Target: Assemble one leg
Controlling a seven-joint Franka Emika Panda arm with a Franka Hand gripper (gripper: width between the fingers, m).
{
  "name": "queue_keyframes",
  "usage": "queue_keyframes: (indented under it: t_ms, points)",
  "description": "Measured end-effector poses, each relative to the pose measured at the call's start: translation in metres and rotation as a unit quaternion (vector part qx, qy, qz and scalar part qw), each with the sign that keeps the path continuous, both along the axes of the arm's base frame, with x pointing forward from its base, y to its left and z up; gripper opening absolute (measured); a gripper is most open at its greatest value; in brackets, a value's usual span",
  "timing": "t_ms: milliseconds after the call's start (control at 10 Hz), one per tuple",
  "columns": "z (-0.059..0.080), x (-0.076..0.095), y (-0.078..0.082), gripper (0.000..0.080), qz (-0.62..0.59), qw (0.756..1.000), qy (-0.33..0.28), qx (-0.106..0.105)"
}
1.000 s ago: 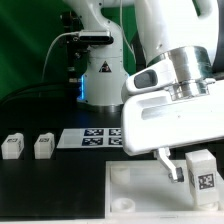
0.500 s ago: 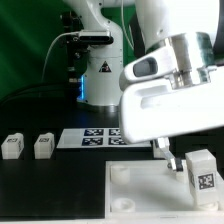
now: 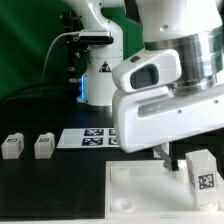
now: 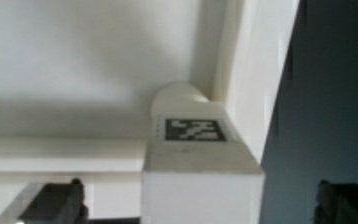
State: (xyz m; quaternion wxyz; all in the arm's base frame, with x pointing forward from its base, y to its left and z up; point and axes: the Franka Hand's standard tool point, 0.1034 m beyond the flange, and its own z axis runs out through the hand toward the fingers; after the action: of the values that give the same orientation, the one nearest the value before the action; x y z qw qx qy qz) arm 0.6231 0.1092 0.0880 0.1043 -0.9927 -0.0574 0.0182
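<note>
On the tabletop (image 3: 135, 188), toward the exterior view's right: leg (image 3: 203, 170) standing upright, tag (image 3: 205, 181) facing camera. Gripper (image 4: 199, 202) released, wide apart; fingers (image 4: 51, 203) flank the leg, clear of it on both sides.

The arm (image 3: 172, 115) is glossy white plastic with rounded casings, a dull silver ring (image 3: 205, 62) at the wrist and a dark oval recess (image 3: 150, 72) on one side. Its base (image 3: 110, 86) bears a triangular warning sticker (image 3: 103, 68) and a blue light (image 3: 84, 92). The jaws are dark grey.
</note>
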Motion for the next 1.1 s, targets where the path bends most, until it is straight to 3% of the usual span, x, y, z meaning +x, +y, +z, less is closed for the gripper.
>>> queue_keyframes:
  t_ms: [100,200,400,500,600,700,800,1100]
  points:
    - [-0.004,-0.006,0.004,0.0649,0.012,0.998,0.06,-0.003]
    - [-0.009,0.006,0.008,0.0649,0.01,0.999,0.038,-0.002]
    - [-0.013,0.006,0.011,0.0649,0.01,1.0,0.025,-0.003]
    - [-0.013,0.006,0.01,0.0495,0.009,1.0,0.025,-0.003]
    - [-0.013,0.005,0.01,0.0495,0.009,1.0,0.025,-0.003]
    - [-0.013,0.006,0.008,0.0338,0.01,1.0,0.024,-0.006]
    - [-0.014,0.006,0.006,0.03,0.008,1.0,0.025,-0.006]
    - [-0.015,0.007,0.006,0.0299,-0.035,0.999,0.03,-0.007]
